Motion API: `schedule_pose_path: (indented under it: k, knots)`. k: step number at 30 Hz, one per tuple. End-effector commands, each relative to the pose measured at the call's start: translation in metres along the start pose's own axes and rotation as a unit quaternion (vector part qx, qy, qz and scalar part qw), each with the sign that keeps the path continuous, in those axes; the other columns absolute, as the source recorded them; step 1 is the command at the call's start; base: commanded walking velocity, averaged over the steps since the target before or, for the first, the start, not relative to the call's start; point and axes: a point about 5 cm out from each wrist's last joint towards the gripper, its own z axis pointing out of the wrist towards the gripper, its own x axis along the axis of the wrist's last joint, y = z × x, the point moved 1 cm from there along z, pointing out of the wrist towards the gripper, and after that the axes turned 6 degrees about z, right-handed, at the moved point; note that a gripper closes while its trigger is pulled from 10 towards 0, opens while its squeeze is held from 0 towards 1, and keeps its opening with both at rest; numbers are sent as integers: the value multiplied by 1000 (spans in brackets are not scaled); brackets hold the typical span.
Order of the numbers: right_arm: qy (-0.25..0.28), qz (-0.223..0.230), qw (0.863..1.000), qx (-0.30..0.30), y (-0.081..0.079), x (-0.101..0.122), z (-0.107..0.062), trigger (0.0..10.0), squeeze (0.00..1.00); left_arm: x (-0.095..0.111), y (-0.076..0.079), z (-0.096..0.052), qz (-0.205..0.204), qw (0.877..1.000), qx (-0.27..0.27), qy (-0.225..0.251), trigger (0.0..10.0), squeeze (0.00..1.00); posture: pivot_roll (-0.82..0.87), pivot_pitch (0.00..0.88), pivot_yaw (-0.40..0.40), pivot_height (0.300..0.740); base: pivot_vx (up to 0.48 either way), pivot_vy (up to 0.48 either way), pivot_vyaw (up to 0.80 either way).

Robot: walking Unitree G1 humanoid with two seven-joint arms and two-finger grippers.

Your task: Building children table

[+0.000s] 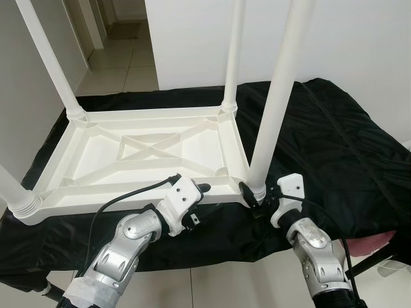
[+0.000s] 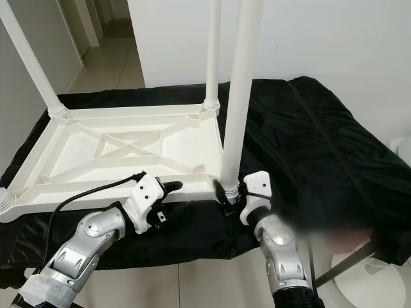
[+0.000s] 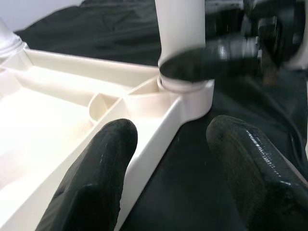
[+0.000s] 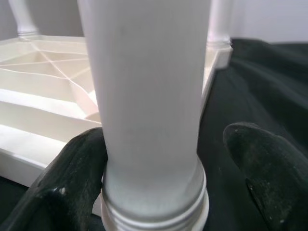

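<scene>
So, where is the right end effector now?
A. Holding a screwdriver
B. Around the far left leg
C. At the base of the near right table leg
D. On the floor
C: the right end effector has its black fingers on either side of the near right table leg, just above its threaded base.

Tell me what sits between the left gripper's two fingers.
In the left wrist view, the tabletop's near rim runs between the left gripper's fingers, black cloth beneath.

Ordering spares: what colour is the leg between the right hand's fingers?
White, best seen in the right wrist view: leg.
</scene>
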Motion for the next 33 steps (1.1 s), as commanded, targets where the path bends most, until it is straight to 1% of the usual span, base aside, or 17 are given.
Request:
schedule_pose_path:
  k: [1, 2, 4, 7, 12, 14, 15, 16, 17, 18, 22, 25, 26, 28, 29, 32, 33]
  knots:
    - [6, -21, 999, 49, -2, 5, 8, 10000, 0, -6, -4, -4, 5, 999, 29, -15, 10000, 0, -54, 0, 100, 740, 0, 0, 0]
    - [6, -21, 999, 49, -2, 5, 8, 10000, 0, -6, -4, -4, 5, 999, 29, -15, 10000, 0, -54, 0, 100, 740, 0, 0, 0]
    - [5, -36, 996, 79, -2, 8, 12, 10000, 0, -5, -5, -4, 6, 999, 27, -15, 10000, 0, -53, 0, 101, 740, 0, 0, 0]
    - [-1, -52, 993, 104, 1, 9, 16, 10000, 0, -5, -5, -3, 8, 1000, 26, -15, 10000, 0, -53, 0, 104, 740, 0, 0, 0]
    - [-3, -59, 991, 122, 4, 10, 19, 9961, 0, -4, -4, -2, 10, 1000, 25, -13, 10000, 0, -48, 0, 104, 740, 0, 0, 0]
    - [-5, -65, 988, 136, 6, 11, 24, 2627, 0, -3, -4, -2, 13, 1000, 24, -12, 10000, 0, -41, 0, 100, 740, 0, 0, 0]
    - [-7, -66, 988, 141, 7, 11, 25, 2627, 0, -3, -4, -2, 14, 1000, 24, -12, 10000, 0, -41, 0, 100, 740, 0, 0, 0]
    - [-10, -65, 987, 146, 8, 11, 26, 745, 0, -3, -4, -2, 15, 1000, 25, -12, 10000, 0, -41, 0, 100, 740, 0, 0, 0]
    - [-12, -65, 987, 149, 8, 10, 27, 745, 0, -3, -4, -2, 16, 999, 25, -12, 10000, 0, -41, 0, 100, 740, 0, 0, 0]
    - [-17, -63, 987, 150, 10, 8, 26, 0, 0, -4, -4, -3, 17, 999, 27, -14, 10000, 0, -32, 0, 88, 740, 0, 0, 0]
    - [-21, -63, 986, 150, 12, 7, 26, 0, 0, -5, -3, -3, 17, 999, 27, -17, 10000, 0, -29, 0, 86, 740, 0, 0, 0]
    - [-32, -49, 988, 144, 15, 3, 22, 157, 0, -8, 1, -5, 14, 999, 27, -23, 10000, 0, -23, 0, 78, 740, 0, 0, 0]
    - [-37, -23, 989, 142, 15, 0, 20, 9451, 0, -10, 4, -6, 15, 999, 26, -25, 10000, 0, -23, 0, 78, 740, 0, 0, 0]
    - [-37, -18, 989, 142, 15, -1, 20, 9451, 0, -10, 4, -7, 15, 999, 26, -25, 10000, 0, -23, 0, 78, 740, 0, 0, 0]
    - [-36, -19, 989, 142, 15, -1, 19, 10000, 0, -9, 5, -6, 14, 999, 27, -24, 10000, 0, -17, 0, 71, 740, 0, 0, 0]
    - [-33, -24, 989, 141, 15, -2, 18, 10000, 0, -9, 5, -6, 14, 999, 28, -23, 10000, 0, -17, 0, 71, 740, 0, 0, 0]
    - [-53, -40, 990, 124, 16, -6, 19, 10000, 0, -8, 4, -7, 15, 999, 30, -23, 10000, 0, -10, 0, 66, 740, 0, 0, 0]
